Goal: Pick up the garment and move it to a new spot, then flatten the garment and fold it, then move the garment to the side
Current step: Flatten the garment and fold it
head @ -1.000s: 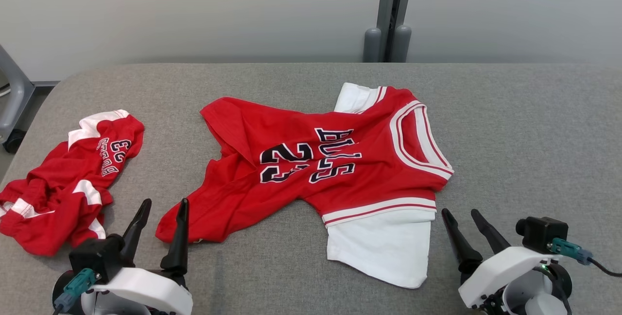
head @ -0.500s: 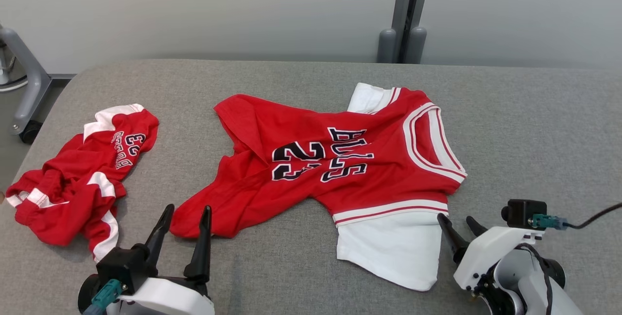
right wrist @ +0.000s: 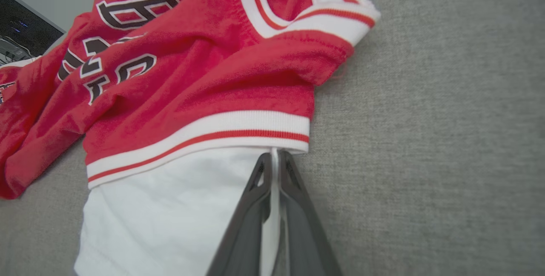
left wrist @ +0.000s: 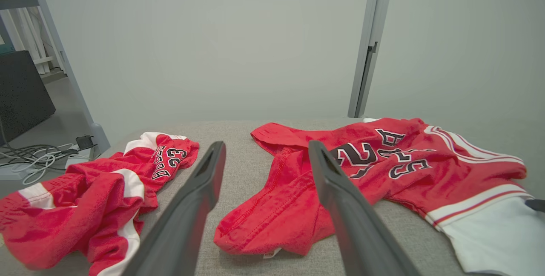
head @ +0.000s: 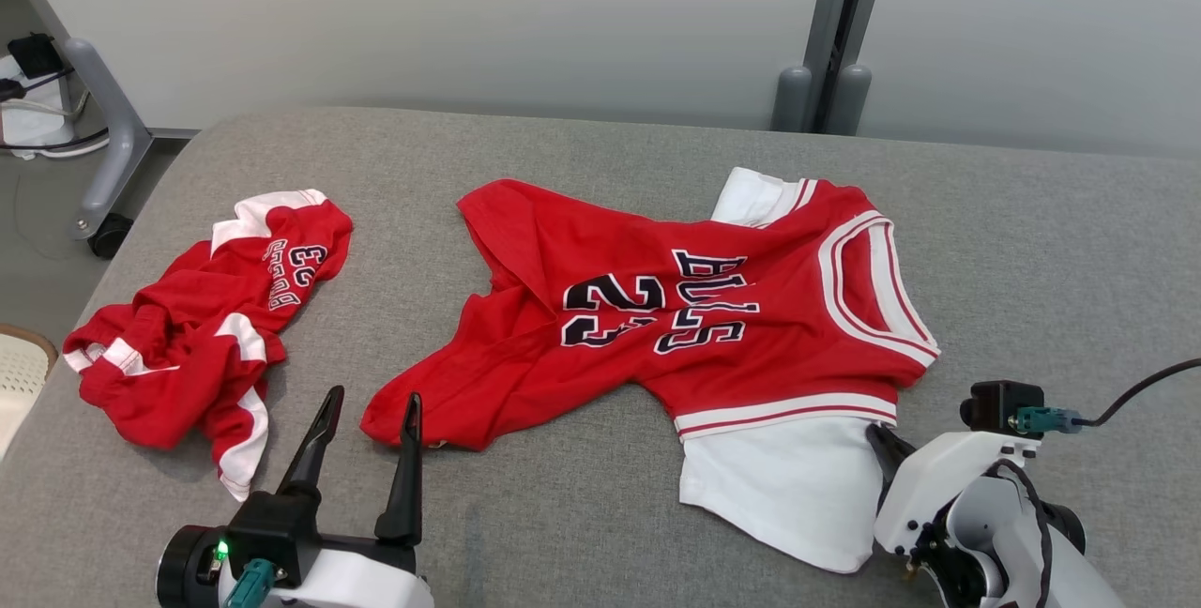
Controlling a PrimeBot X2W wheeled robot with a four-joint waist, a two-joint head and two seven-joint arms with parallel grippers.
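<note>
Listing the jersey (head: 657,308): red, numbered, lying crumpled across the middle of the grey table (head: 1032,242). Its long axis is running left to right, with the collar to the right and the hem corner trailing to the near left. We are noting a white sleeve (right wrist: 170,208) spilling out at the near right.

Right gripper (right wrist: 272,159): fingers pressed together, pinching the right edge of that sleeve just below the striped band, with a thin strip of white cloth showing between them.

Left gripper (head: 373,397): fingers spread, holding nothing, hovering just short of the hem corner, which is lying ahead of it and slightly to the right.

We are judging that the coming lift is turning on this: the right arm is gripping one end, while the left, nearer the hem, is needing a short reach forward.

Red shorts (head: 197,336): lying apart at the left.
</note>
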